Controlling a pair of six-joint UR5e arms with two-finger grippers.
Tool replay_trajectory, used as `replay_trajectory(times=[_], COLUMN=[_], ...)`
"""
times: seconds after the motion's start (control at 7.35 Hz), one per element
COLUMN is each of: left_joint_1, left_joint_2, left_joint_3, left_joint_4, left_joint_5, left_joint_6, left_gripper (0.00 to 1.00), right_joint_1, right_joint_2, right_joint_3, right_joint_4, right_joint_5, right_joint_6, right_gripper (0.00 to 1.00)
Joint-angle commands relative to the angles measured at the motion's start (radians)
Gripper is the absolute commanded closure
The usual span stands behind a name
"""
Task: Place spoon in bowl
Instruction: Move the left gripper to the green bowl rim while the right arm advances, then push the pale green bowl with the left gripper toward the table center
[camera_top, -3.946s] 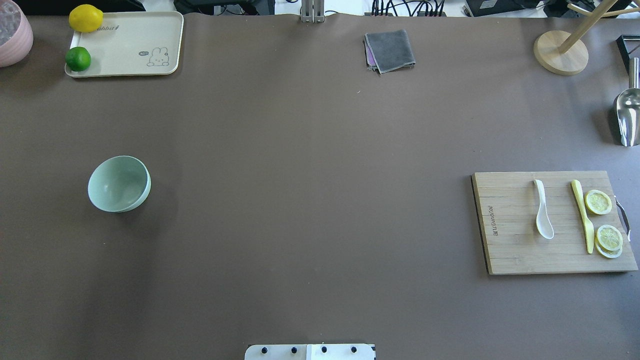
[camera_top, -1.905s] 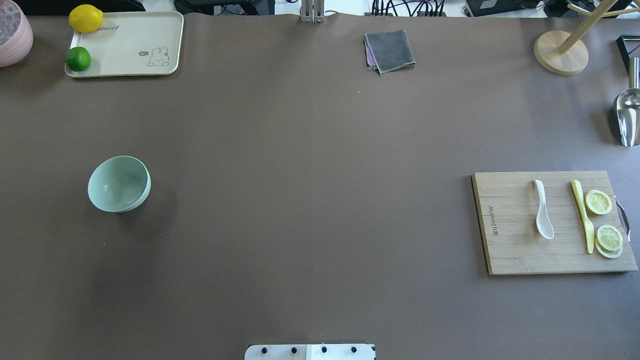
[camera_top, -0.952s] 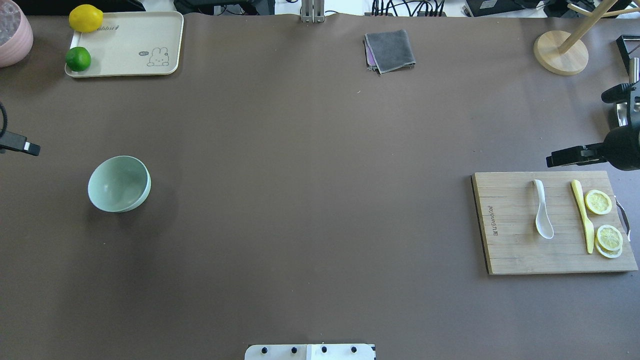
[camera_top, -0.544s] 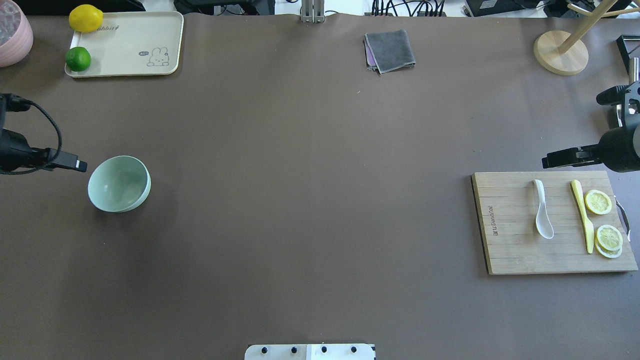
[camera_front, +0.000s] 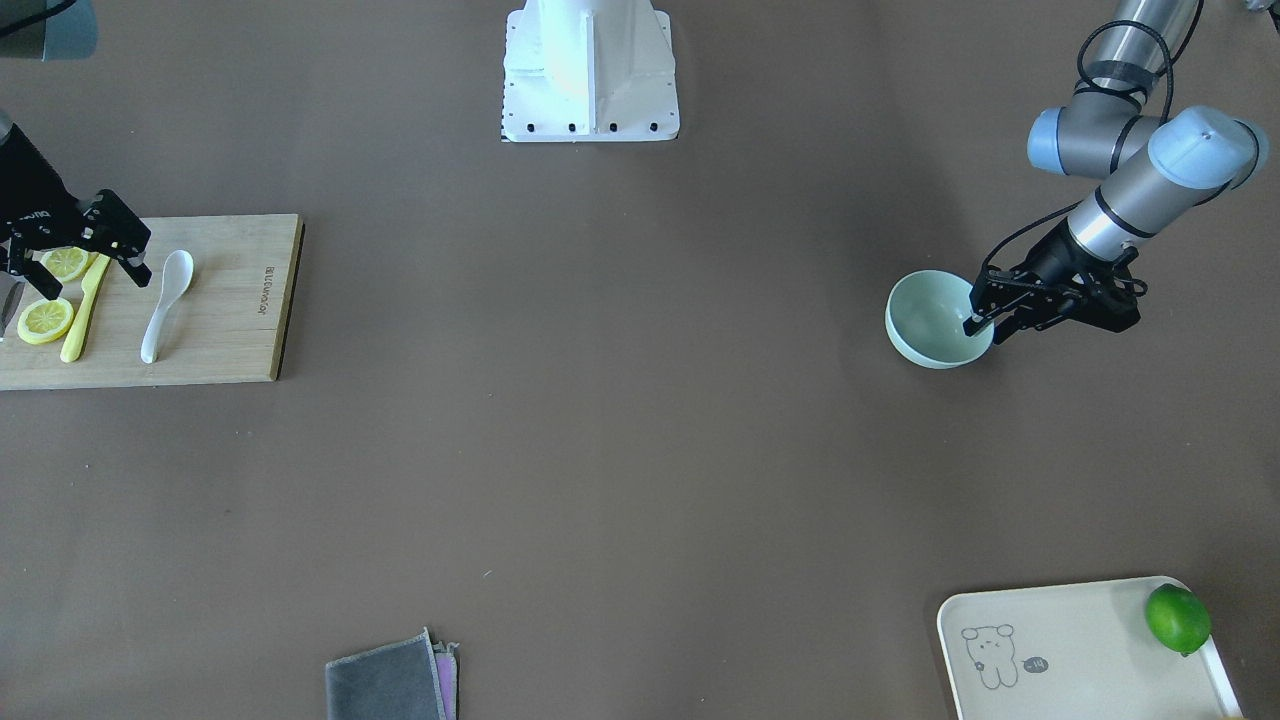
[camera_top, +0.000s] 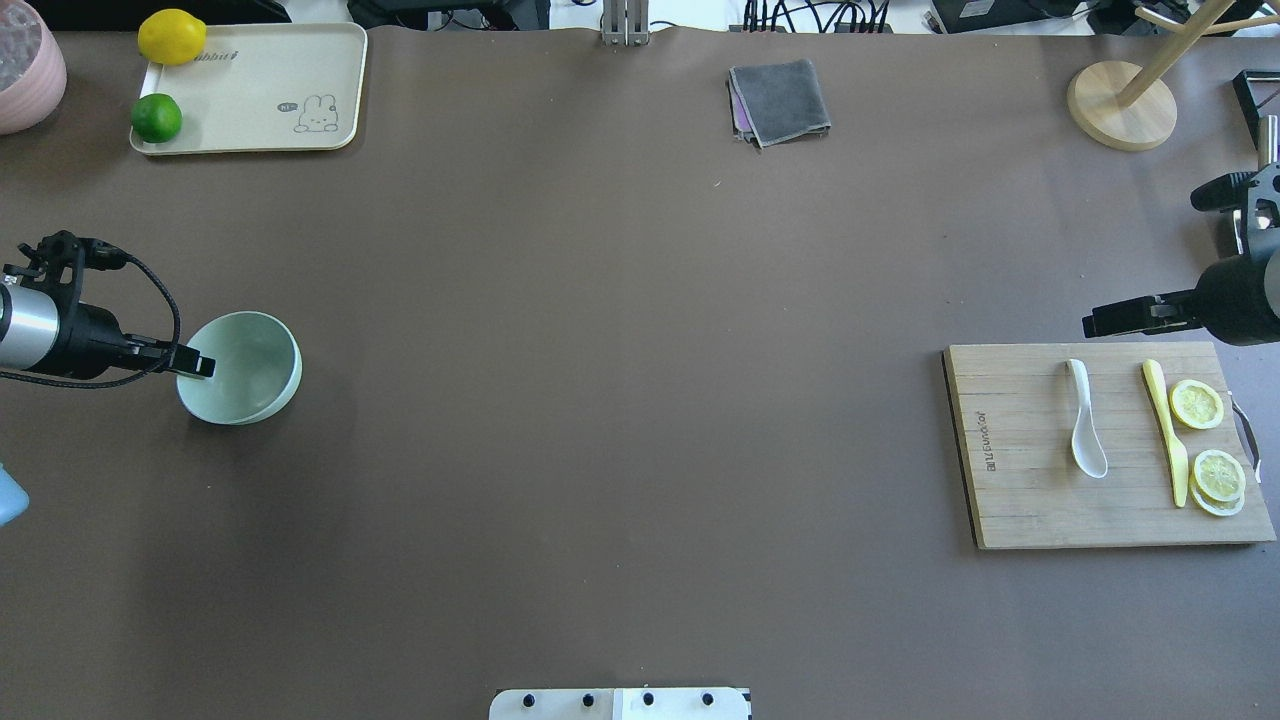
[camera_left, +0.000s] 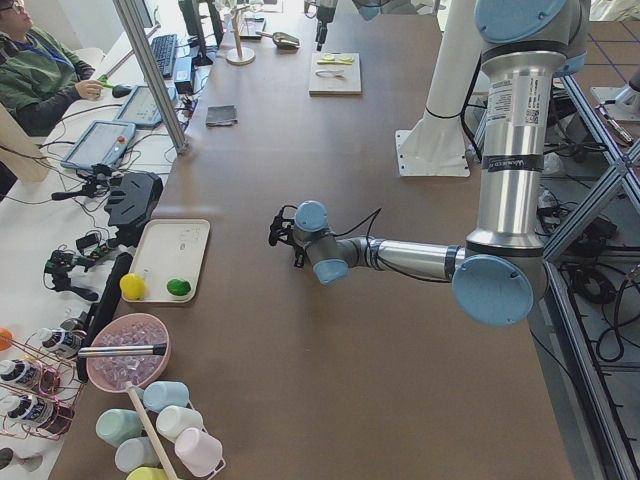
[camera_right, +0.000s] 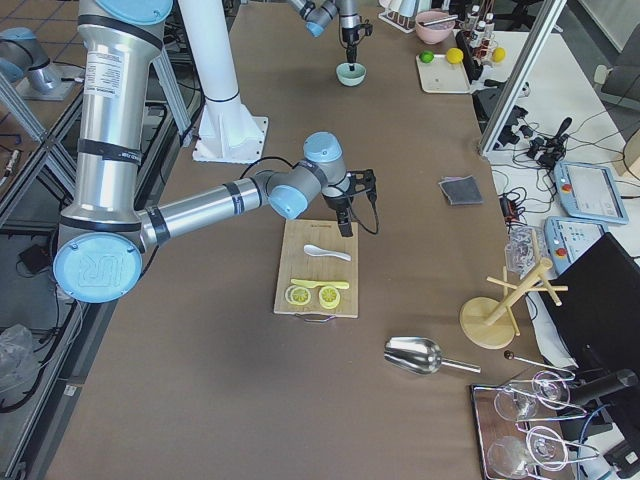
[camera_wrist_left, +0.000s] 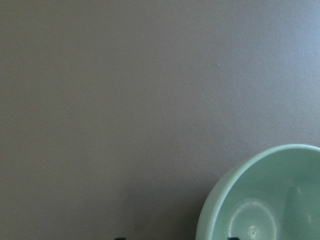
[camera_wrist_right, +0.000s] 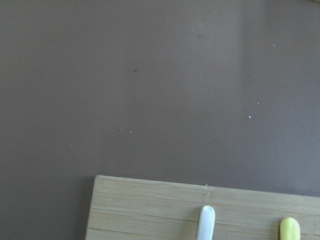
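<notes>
The spoon (camera_top: 1086, 422) lies flat on the cutting board (camera_top: 1020, 505) at the right of the overhead frame. Its long axis runs almost straight up and down that frame – handle end toward the top, scoop toward the bottom – roughly parallel to the yellow knife (camera_top: 1166, 432) beside it. The bowl (camera_top: 258, 352) stands upright on the worktop (camera_top: 640, 400) at the far left, well apart from the spoon.

Left pincer (camera_front: 976, 308): jaws apart, holding nothing, positioned at the bowl's rim with one fingertip over the inside and one outside; contact cannot be judged.

Right pincer (camera_front: 138, 258): jaws apart, holding nothing, just beyond the board's top edge in the overhead frame, near the spoon's handle end.
</notes>
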Motion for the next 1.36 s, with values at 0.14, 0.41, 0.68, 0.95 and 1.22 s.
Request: replay_trajectory(times=[0.14,0.41,0.68,0.95,1.22], left_joint_1=[0.003,0.053,0.136,0.270,0.366], left_joint_2=[-0.069,-0.198,-0.380,-0.532,-0.612], left_joint_3=[-0.013,-0.010,-0.014,-0.007,-0.001], left_joint_4=[0.000,0.013,0.168,0.329,0.423], left_joint_5=[-0.005,0.004,0.100,0.247,0.352], left_joint_6=[-0.069,-0.224,-0.338,-0.427,-0.459], left_gripper=[1.00,1.00,1.00,1.00,1.00], right_joint_1=[0.000,-0.002,-0.003,-0.008,-0.012], right_joint_2=[0.001,0.000,0.001,0.001,0.004], right_joint_3=[0.000,0.000,0.000,-0.002,-0.005], right_joint_4=[0.000,0.000,0.002,0.000,0.000], right_joint_5=[0.000,0.000,0.000,-0.002,-0.002], right_joint_6=[0.000,0.001,0.000,0.001,0.001], right_gripper=[0.00,0.00,0.00,0.00,0.00])
